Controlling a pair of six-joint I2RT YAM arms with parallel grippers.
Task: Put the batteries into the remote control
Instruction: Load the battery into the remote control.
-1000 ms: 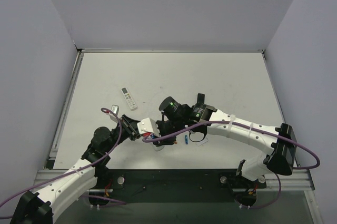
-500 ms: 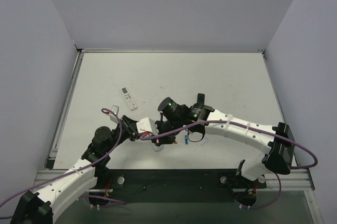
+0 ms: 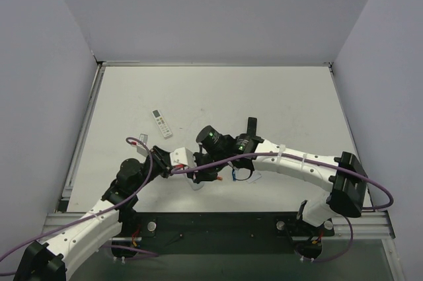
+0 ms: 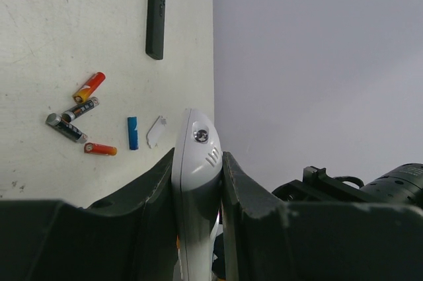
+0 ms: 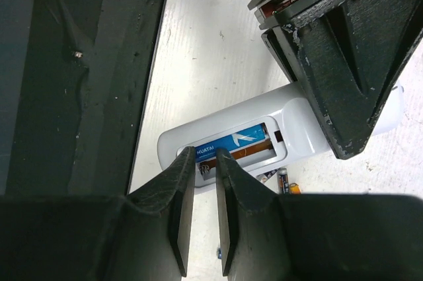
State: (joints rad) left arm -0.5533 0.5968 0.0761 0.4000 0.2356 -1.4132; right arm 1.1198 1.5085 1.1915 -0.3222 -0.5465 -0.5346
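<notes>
My left gripper [image 4: 198,159] is shut on the white remote control [image 4: 196,182] and holds it edge-on above the table. In the right wrist view the remote [image 5: 291,119] shows its back with the recess open, and one blue battery [image 5: 241,141] lies inside it. My right gripper [image 5: 203,159] has its jaws nearly shut, with a thin gap and nothing between them. Its tips are over the battery's near end. The second blue battery [image 4: 133,133] lies on the table and also shows in the top view [image 3: 234,175].
A white battery cover [image 4: 156,131] lies beside the loose blue cell. Red cells [image 4: 89,86] and dark grey cells [image 4: 66,127] are scattered nearby. A slim black remote [image 4: 156,10] lies farther off. Another white remote [image 3: 162,123] sits at the left. The table's near edge and dark base rail [image 5: 73,63] are close.
My right gripper has shifted slightly left and down onto the held remote. The left gripper keeps hold of the remote and has barely moved.
</notes>
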